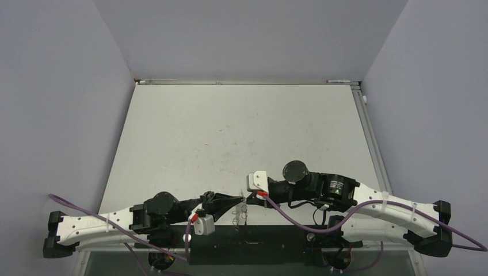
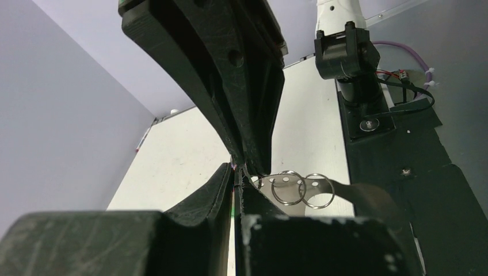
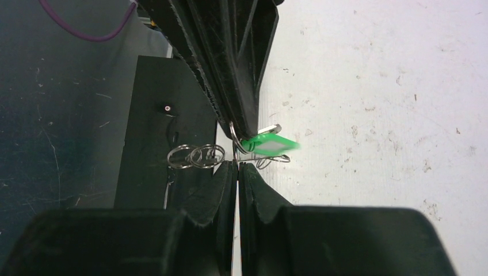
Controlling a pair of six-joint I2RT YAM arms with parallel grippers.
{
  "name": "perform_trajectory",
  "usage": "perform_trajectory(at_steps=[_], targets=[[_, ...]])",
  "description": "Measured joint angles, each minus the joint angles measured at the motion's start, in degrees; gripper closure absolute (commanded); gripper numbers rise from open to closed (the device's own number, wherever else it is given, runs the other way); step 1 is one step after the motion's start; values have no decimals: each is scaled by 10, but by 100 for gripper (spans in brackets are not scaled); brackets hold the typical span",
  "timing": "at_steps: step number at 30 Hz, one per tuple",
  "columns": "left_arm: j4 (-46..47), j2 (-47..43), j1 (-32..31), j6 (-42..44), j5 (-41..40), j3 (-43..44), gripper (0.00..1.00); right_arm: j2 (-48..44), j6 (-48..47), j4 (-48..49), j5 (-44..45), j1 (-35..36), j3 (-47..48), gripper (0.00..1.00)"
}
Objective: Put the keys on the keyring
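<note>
My two grippers meet tip to tip high above the table's near edge, the left gripper (image 1: 241, 200) (image 2: 236, 168) and the right gripper (image 1: 251, 200) (image 3: 236, 163), both shut. The green key (image 3: 267, 145) sticks out sideways at the tips of the left fingers (image 3: 230, 57), and a green sliver shows between the left pads. The grey keyring (image 2: 339, 188) (image 1: 239, 217) hangs at the meeting point, its rim ending under the tips of the right fingers (image 2: 241, 86). Several wire loops (image 2: 302, 190) (image 3: 193, 156) dangle from it. The exact pinch points are hidden.
The black base plate (image 1: 253, 244) lies directly under the grippers along the near edge. The right arm's base (image 2: 351, 63) stands on it. Purple cables (image 1: 299, 221) trail from both arms. The white table (image 1: 241, 132) stretches back to grey walls.
</note>
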Motion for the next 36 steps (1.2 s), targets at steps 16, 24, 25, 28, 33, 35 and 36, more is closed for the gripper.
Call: perform_trajectory(at_steps=[16, 24, 25, 28, 33, 35, 36], targets=[[-10, -3, -3, 7, 21, 1, 100, 9, -5, -25, -23, -14, 24, 95], [-12, -8, -4, 6, 1, 6, 100, 9, -5, -55, -22, -15, 30, 95], [-12, -13, -4, 6, -2, 6, 100, 9, -5, -58, -22, -15, 30, 95], [-7, -28, -4, 5, -7, 6, 100, 9, -5, -63, -22, -15, 30, 95], [-6, -26, -4, 6, -5, 6, 100, 26, -5, -71, -24, -15, 32, 95], [-7, -20, -4, 7, -1, 6, 100, 38, -6, -79, -25, -15, 38, 95], [-7, -17, -4, 7, 1, 6, 100, 42, -7, -81, -26, -15, 42, 95]])
